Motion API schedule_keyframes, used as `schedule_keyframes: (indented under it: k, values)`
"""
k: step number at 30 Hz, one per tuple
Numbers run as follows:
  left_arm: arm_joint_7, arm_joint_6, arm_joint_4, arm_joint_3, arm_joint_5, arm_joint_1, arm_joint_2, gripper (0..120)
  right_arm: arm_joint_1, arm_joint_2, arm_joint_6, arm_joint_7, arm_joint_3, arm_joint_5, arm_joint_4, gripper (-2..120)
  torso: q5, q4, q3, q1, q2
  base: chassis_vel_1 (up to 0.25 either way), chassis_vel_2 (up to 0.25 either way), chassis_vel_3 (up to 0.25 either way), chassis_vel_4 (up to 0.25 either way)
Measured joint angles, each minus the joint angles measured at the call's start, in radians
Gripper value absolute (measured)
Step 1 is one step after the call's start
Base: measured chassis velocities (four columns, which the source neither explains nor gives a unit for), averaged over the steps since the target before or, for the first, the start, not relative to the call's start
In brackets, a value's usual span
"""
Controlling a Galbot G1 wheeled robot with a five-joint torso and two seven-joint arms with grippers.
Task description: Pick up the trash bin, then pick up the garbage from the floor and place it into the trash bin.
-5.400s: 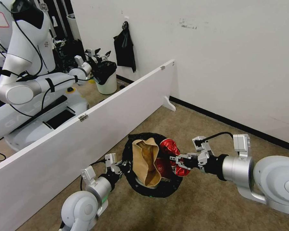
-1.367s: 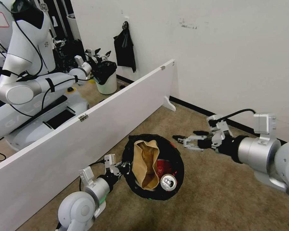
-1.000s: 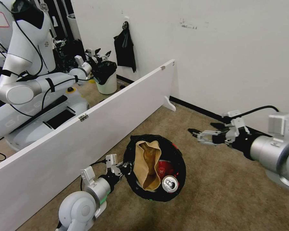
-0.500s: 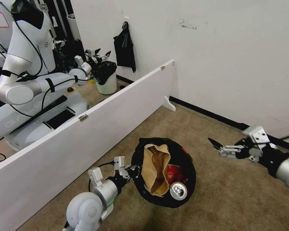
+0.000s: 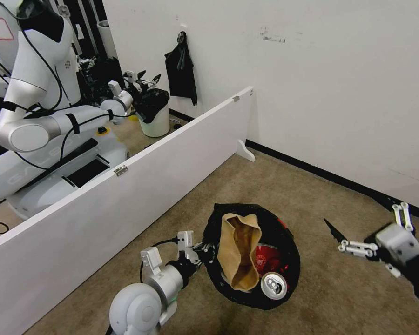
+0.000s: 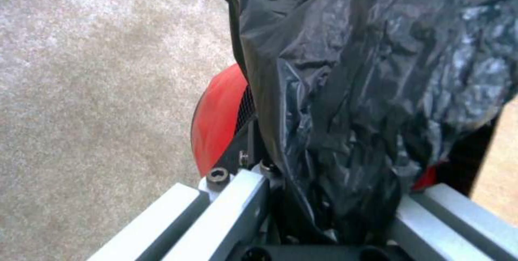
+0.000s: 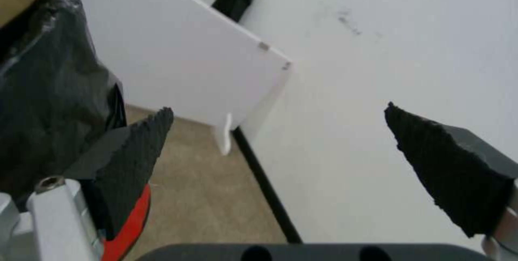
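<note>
Small round trash bin [image 5: 284, 232], red plastic body, lined with a crinkly glossy black plastic bag [image 6: 372, 71]. Held off the tan carpet floor [image 5: 340, 298] by its rim, mouth tilted toward the head camera. Liner bunched and draped over the rim, hiding most of the red wall; a curved red patch with a strip of mesh bare beside the fingers in the left wrist view [image 6: 218, 123].

Contents, seen through the mouth:
- tan paper bag [image 5: 239, 253], crumpled, open end up, leaning against the side nearest the left gripper's fingers;
- red drink can [image 5: 273, 284], silver top with pull tab facing up, at the low edge of the mouth, just beside the paper bag;
- red-and-white paper cup [image 5: 265, 258], partly hidden between bag and can.

Left gripper [image 5: 201, 249]: fingers pinched on the bin's rim, black liner gathered between them.

Right gripper [image 5: 347, 235]: well apart from the bin on its far side from the left fingers, above bare carpet. Black serrated fingertips [image 7: 141, 139] spread wide, nothing between them; bin's black liner just beside one fingertip in the right wrist view.

Surroundings: low white partition board [image 5: 139, 186] beyond the left fingers; white wall [image 5: 321, 83] with black skirting beyond the right fingers.
</note>
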Motion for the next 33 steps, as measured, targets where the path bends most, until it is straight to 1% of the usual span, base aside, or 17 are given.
schedule_keyframes:
  k: [2,3,4,5,6,8,9,10,11,12,14,17,19,22,27,33]
  values:
    - [0.0,0.0,-0.001,0.008,0.001,-0.002,0.002,0,0.003,0.064,0.054,-0.002,-0.027,-0.038,-0.008,100,-0.0002,0.0001,0.0,0.0,0.0,0.0,0.0,0.0,0.0]
    - [0.0,0.001,-0.003,0.014,0.001,-0.002,0.007,0,0.008,0.103,0.098,-0.003,-0.047,-0.067,-0.019,100,-0.0002,0.0004,0.0,0.0,0.0,0.0,0.0,0.0,0.0]
    - [0.0,0.001,-0.003,0.014,0.001,-0.002,0.007,0,0.008,0.103,0.098,-0.003,-0.047,-0.067,-0.019,100,-0.0002,0.0004,0.0,0.0,0.0,0.0,0.0,0.0,0.0]
    - [0.0,0.001,-0.005,0.015,0.001,-0.002,0.012,0,0.015,0.127,0.13,-0.004,-0.057,-0.089,-0.027,100,-0.0002,0.0004,0.0,0.0,0.0,0.0,0.0,0.0,0.0]
    - [0.0,0.001,-0.005,0.015,0.001,-0.002,0.012,0,0.015,0.127,0.13,-0.004,-0.057,-0.089,-0.027,100,-0.0002,0.0004,0.0,0.0,0.0,0.0,0.0,0.0,0.0]
    - [0.001,0.001,-0.012,0.015,-0.001,0.0,0.025,0,0.028,0.16,0.166,-0.006,-0.07,-0.117,-0.036,100,-0.0001,0.0004,0.0,0.0,0.0,0.0,0.0,0.0,0.0]
    - [0.001,0.001,-0.012,0.015,-0.001,0.0,0.025,0,0.028,0.16,0.166,-0.006,-0.07,-0.117,-0.036,100,-0.0001,0.0004,0.0,0.0,0.0,0.0,0.0,0.0,0.0]
    - [0.003,0.001,-0.018,0.013,-0.004,0.004,0.036,0,0.04,0.186,0.193,-0.006,-0.083,-0.133,-0.041,100,-0.0001,0.0006,0.0,0.0,0.0,0.0,0.0,0.0,0.0]
    - [0.003,0.001,-0.018,0.013,-0.004,0.004,0.036,0,0.04,0.186,0.193,-0.006,-0.083,-0.133,-0.041,100,-0.0001,0.0006,0.0,0.0,0.0,0.0,0.0,0.0,0.0]
    - [0.005,0.001,-0.023,0.009,-0.006,0.007,0.044,0,0.049,0.208,0.223,-0.006,-0.089,-0.149,-0.046,100,-0.0001,0.0006,0.0,0.0,0.0,0.0,0.0,0.0,0.0]
    - [0.005,0.0,-0.025,0.008,-0.009,0.008,0.05,0,0.056,0.236,0.254,-0.007,-0.089,-0.163,-0.055,100,-0.0001,0.0004,0.0,0.0,0.0,0.0,0.0,0.0,0.0]
    - [0.005,-0.001,-0.025,0.008,-0.009,0.007,0.051,0,0.06,0.251,0.265,-0.01,-0.088,-0.166,-0.057,100,-0.0001,0.0004,0.0,0.0,0.0,0.0,0.0,0.0,0.0]
    - [0.005,-0.001,-0.022,0.011,-0.007,0.001,0.056,0,0.066,0.282,0.275,-0.01,-0.086,-0.171,-0.061,100,-0.0001,0.0003,0.0,0.0,0.0,0.0,0.0,0.0,0.0]
    - [0.005,-0.002,-0.016,0.014,-0.003,-0.004,0.059,0,0.071,0.297,0.275,-0.005,-0.083,-0.171,-0.064,100,0.0,0.0003,0.0,0.0,0.0,0.0,0.0,0.0,0.0]
    - [0.008,-0.002,-0.012,0.012,0.004,-0.006,0.064,0,0.078,0.304,0.274,-0.001,-0.079,-0.172,-0.067,100,0.0,0.0004,0.0,0.0,0.0,0.0,0.0,0.0,0.0]
    - [0.012,-0.002,-0.012,0.0,0.006,-0.006,0.073,0,0.081,0.306,0.265,0.001,-0.08,-0.173,-0.07,100,0.0,0.0003,0.0,0.0,0.0,0.0,0.0,0.0,0.0]
